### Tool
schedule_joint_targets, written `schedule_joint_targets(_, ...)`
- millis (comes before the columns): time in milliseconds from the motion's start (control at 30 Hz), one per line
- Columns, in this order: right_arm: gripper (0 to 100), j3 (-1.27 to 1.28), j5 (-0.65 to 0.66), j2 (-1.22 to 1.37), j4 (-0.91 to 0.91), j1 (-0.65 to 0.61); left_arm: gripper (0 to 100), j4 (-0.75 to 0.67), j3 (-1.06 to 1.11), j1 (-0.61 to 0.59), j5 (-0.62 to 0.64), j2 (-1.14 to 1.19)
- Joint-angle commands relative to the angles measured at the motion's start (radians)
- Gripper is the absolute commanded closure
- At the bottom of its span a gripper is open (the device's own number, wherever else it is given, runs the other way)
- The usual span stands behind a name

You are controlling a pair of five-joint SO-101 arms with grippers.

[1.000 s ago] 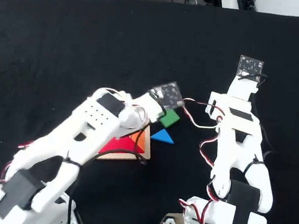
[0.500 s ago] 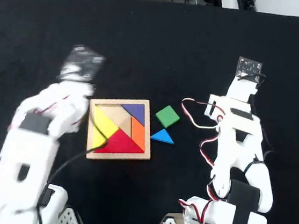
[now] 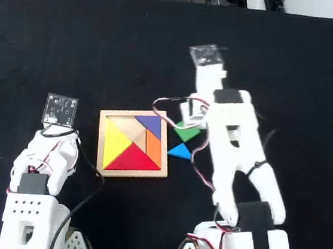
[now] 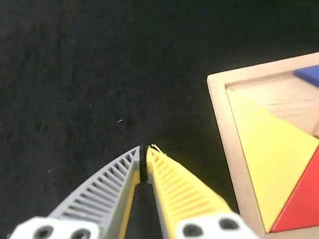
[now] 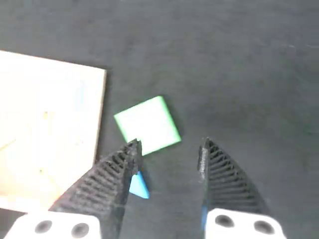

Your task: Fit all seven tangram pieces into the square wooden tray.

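Black cloth (image 3: 103, 45) is covering the table. The right gripper (image 5: 169, 143) is hovering, jaws apart, over the green square (image 5: 147, 125) at the tray's (image 3: 100, 144) three o'clock. Descending, one finger is risking nudging the neighbouring blue triangle (image 3: 180, 152). The left gripper (image 4: 145, 149) is resting closed at nine o'clock.

Soft, even light falls from above in the high view. The black tabletop (image 3: 102, 51) swallows it and shows almost no shadows, while the white arm shells (image 3: 231, 138) stand out bright without harsh glare. The circuit board (image 3: 205, 55) at the top of the right arm looks slightly smeared. The left wrist view is dim. Its dark cloth is grainy and the wooden tray (image 4: 224, 124) is well lit and clear, but the left fingers (image 4: 169, 189) go soft close to the lens. The right wrist view is washed out and hazy. There the tray glares almost white, the green square (image 5: 148, 124) looks pale, the tabletop reads grey, and the dark right fingers (image 5: 224, 174) blur at their edges.
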Motion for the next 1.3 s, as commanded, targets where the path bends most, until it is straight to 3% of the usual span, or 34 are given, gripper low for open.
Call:
schedule_joint_targets(0, 78.6, -0.033, 0.015, 0.03, 0.008, -0.069, 91, -0.028, 0.004, -0.002, 0.003, -0.015)
schedule_joint_targets(133, 68.7, -0.096, 0.038, 0.145, 0.04, -0.097, 78, -0.029, 0.021, -0.001, 0.009, -0.015)
schedule_joint_targets(533, 66.7, -0.232, 0.238, 0.415, 0.035, -0.054, 79, -0.029, 0.027, 0.033, 0.002, -0.015)
schedule_joint_targets(767, 83.7, -0.314, 0.319, 0.464, 0.035, 0.025, 79, -0.068, 0.05, 0.035, 0.002, -0.015)
schedule_joint_targets(967, 85.3, -0.338, 0.328, 0.492, 0.012, 0.025, 79, -0.075, 0.054, 0.035, 0.002, -0.015)
schedule_joint_targets(1067, 91.0, -0.348, 0.327, 0.473, 0.034, 0.028, 79, -0.077, 0.054, 0.035, 0.002, -0.015)
schedule_joint_targets(1167, 97.9, -0.378, 0.319, 0.398, 0.084, -0.003, 79, -0.077, 0.048, 0.027, 0.009, -0.015)
schedule_joint_targets(1267, 98.5, -0.38, 0.319, 0.314, 0.106, -0.077, 79, -0.077, 0.047, 0.025, 0.009, -0.015)
